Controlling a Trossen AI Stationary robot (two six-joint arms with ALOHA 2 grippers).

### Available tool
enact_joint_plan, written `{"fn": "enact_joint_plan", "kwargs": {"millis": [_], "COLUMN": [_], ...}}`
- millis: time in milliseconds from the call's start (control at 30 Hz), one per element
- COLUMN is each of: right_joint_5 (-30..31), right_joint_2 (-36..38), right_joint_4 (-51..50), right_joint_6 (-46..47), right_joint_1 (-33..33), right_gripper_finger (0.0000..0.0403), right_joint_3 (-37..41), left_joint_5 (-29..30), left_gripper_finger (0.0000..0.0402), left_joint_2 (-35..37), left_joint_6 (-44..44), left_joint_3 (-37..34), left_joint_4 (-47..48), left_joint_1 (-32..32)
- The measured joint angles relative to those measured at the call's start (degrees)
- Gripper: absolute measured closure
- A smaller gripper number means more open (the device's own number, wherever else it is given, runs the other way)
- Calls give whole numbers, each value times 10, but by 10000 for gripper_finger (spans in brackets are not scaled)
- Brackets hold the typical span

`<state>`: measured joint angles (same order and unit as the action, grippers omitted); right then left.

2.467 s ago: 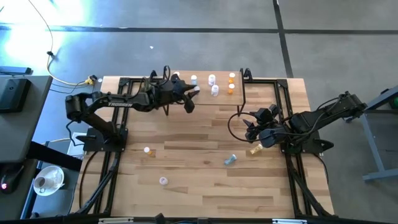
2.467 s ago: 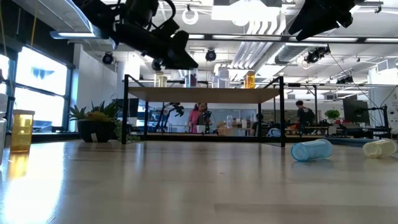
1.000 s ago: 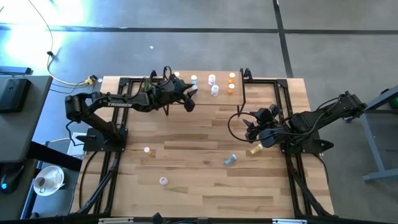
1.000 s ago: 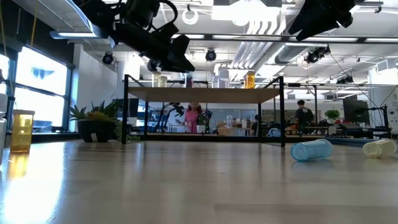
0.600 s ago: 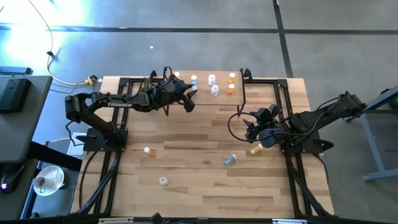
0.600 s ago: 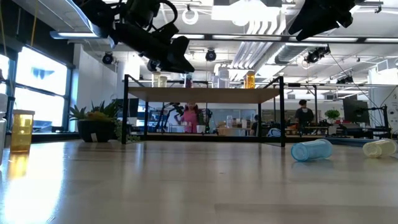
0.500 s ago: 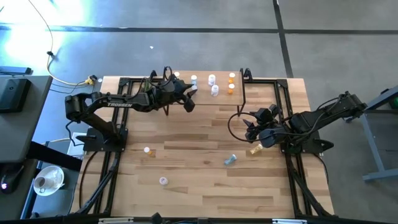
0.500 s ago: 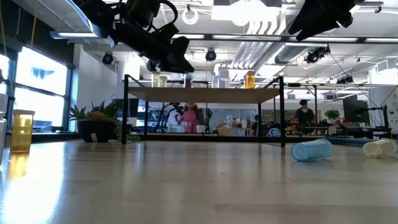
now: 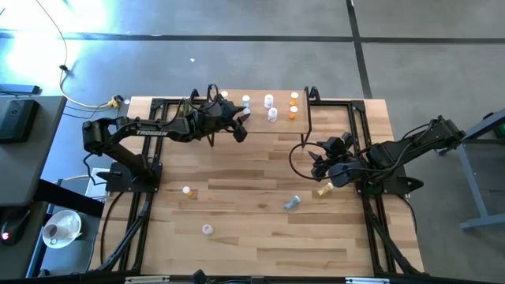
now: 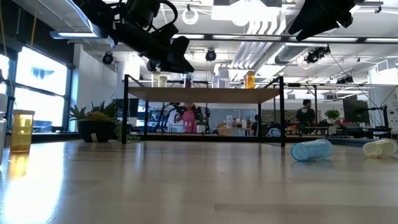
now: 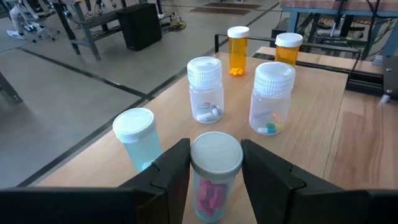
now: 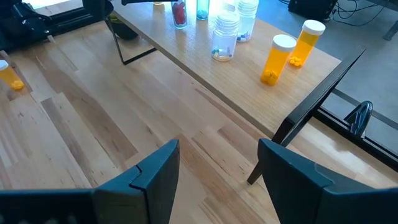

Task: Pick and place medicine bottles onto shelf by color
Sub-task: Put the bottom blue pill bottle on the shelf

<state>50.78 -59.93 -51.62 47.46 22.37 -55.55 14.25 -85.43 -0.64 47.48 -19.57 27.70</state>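
The shelf [image 9: 280, 125] stands at the table's far middle. On it are a teal bottle [image 11: 140, 137], two clear bottles [image 11: 205, 87] [image 11: 272, 96] and two orange ones [image 11: 237, 50] [image 11: 287, 48]. My left gripper [image 11: 216, 171] reaches over the shelf's left part, shut on a teal bottle of pink pills [image 11: 211, 193]. My right gripper [image 12: 217, 168] hangs open above the table's right side, nothing between its fingers. A yellow bottle [image 9: 323, 189] and a teal bottle [image 9: 292, 203] lie on their sides nearby. My left gripper pinches the pink-pill bottle just under its white cap [image 11: 216, 152], one finger [image 11: 177, 171] on each side. The fingers come nearly level from the table's left, slanting a little down. The bottle stands upright; in the right wrist view its base [image 12: 179, 23] looks set on the shelf top.
An orange bottle [image 9: 187, 190] and a pale bottle [image 9: 207, 229] stand on the table's near left. Black frame rails [image 9: 359, 158] run along both table sides. A potted plant [image 10: 93, 121] shows at the far left. Bare planks lie across the table's middle.
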Motion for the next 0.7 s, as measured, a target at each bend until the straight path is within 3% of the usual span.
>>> {"fn": "enact_joint_plan", "kwargs": {"millis": [700], "right_joint_5": [-9], "right_joint_2": [0], "right_joint_4": [0], "right_joint_6": [0], "right_joint_1": [0], "right_gripper_finger": [194], "right_joint_3": [0], "left_joint_5": [5], "left_gripper_finger": [247], "left_joint_2": [-1], "left_joint_6": [11], "left_joint_3": [-1], "left_joint_4": [-16], "left_joint_1": [0]}}
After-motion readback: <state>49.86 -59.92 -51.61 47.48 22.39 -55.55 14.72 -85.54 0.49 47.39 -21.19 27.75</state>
